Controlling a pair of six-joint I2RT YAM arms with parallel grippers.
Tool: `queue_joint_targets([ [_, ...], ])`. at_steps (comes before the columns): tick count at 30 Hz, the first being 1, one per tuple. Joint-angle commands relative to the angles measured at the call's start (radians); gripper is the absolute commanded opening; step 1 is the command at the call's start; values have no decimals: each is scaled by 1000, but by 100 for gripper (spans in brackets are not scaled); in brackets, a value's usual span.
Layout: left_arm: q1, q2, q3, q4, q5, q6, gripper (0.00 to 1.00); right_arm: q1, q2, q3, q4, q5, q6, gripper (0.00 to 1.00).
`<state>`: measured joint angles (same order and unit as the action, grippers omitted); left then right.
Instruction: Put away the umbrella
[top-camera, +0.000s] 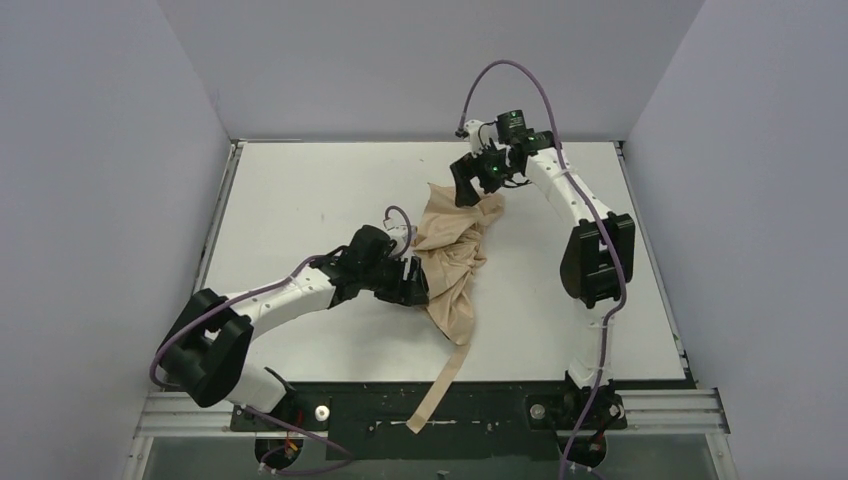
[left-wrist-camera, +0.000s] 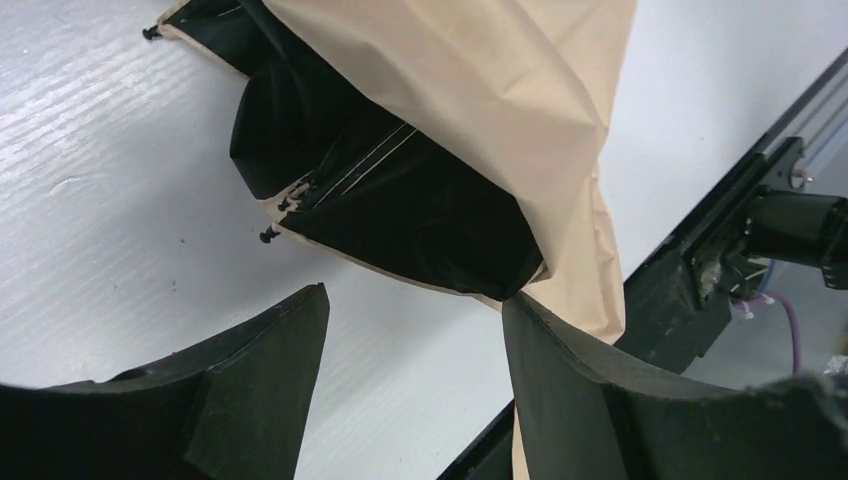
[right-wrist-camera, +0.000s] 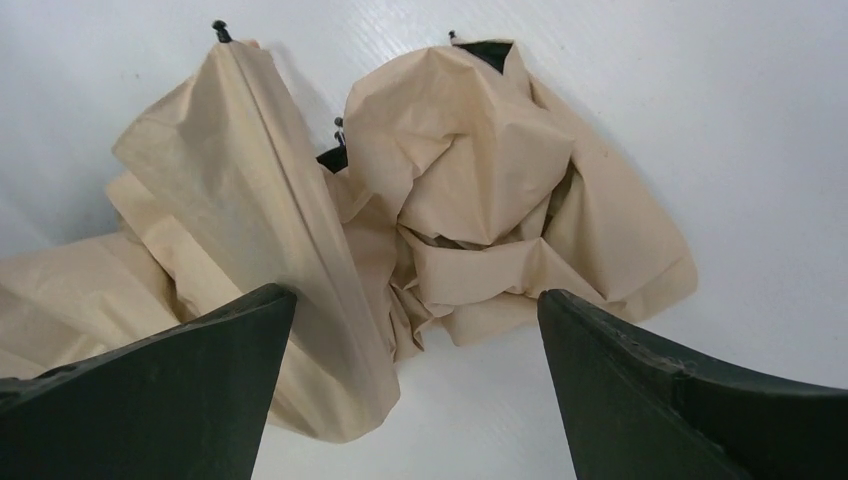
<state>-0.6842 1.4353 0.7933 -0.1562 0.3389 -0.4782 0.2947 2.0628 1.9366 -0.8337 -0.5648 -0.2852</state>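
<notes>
Umbrella lies crumpled on the desk between our left pincer and right pincer, both open and empty, so we should gather the loose folds snugly round the ribs before reaching for the trailing strap.

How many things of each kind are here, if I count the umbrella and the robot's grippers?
Umbrella: 1
Grippers: 2, the left gripper and the right gripper
Total: 3
</notes>
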Motion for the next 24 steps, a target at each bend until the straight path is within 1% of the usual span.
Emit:
queue_joint_targets([
  [1, -5, 48, 67, 15, -63, -13, 61, 31, 46, 79, -135, -45, -152, 100],
  [5, -4, 70, 74, 6, -90, -24, 60, 63, 78, 45, -187, -35, -219, 100],
  [9, -1, 83, 76, -15, -101, -28, 60, 83, 86, -42, -164, -15, -224, 100],
  [15, 6, 52, 67, -47, -144, -30, 60, 88, 79, -167, -122, -3, -211, 100],
  [21, 28, 7, 102, -122, -204, -30, 67, 116, 88, -283, -63, 55, -194, 100],
  [24, 54, -38, 125, -170, -224, -17, 70, 116, 95, -315, -35, 83, -187, 94],
])
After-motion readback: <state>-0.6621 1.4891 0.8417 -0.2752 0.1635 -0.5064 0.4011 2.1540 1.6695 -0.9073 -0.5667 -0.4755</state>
